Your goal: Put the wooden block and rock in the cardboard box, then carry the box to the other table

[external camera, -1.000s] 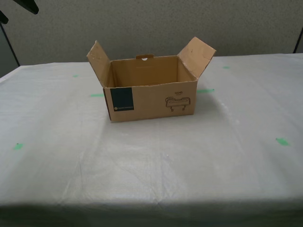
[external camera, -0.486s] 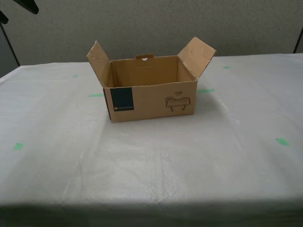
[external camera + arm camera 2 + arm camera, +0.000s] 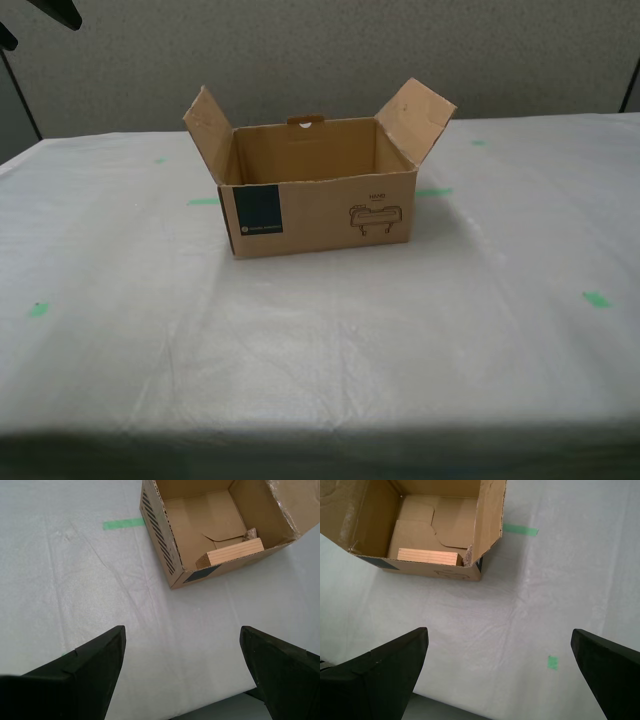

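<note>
Brown cardboard box [image 3: 320, 205] sits flaps-up on the cloth-covered bench [image 3: 330, 350], wooden block [image 3: 235, 553] and rock [image 3: 250, 533] inside against its front wall, so my first claw [image 3: 500, 675] and second claw [image 3: 182, 672] hang released, empty, apart from it.

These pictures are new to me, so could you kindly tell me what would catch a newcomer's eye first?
The open cardboard box stands out, sitting mid-table on the wrinkled white cloth with both side flaps up. Inside it, the wrist views show a pale wooden block lying against one wall with a small rock tucked beside it. My first gripper and my second gripper hang open and empty above the cloth, away from the box.
</note>
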You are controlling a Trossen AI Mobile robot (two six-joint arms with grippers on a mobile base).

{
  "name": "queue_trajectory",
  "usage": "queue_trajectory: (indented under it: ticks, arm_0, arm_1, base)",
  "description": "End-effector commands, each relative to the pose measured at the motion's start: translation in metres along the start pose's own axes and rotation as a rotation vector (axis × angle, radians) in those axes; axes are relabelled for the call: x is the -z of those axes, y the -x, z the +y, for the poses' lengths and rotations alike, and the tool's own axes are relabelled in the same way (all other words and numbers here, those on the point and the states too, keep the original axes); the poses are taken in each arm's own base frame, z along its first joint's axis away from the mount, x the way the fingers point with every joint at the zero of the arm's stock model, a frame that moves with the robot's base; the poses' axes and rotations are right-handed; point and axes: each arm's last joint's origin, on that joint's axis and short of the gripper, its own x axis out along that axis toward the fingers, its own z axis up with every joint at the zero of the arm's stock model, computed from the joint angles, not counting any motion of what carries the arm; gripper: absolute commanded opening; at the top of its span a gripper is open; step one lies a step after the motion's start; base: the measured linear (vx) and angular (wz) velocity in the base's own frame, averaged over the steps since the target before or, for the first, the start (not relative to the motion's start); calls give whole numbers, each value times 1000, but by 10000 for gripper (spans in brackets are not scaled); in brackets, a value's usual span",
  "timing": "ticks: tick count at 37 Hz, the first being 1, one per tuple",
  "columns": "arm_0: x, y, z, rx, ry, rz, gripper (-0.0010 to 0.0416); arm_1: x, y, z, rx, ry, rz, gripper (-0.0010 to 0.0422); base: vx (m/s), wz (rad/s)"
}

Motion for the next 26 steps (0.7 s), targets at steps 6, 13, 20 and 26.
queue_trajectory:
  ticks: [6,13,20,26]
  arm_0:
    - [0,0,0,5,-4,-2,399]
    - [0,0,0,5,-4,-2,399]
    - [0,0,0,5,-4,-2,398]
    - [0,0,0,5,-4,-2,399]
  arm_1:
    - [0,0,0,-2,-1,-1,309]
    - [0,0,0,-2,-2,-1,309]
    - [0,0,0,-2,-1,-1,309]
    - [0,0,0,-1,-2,-1,309]
  base:
    - [0,0]
    - [0,0]
    - [0,0]
    - [0,0]
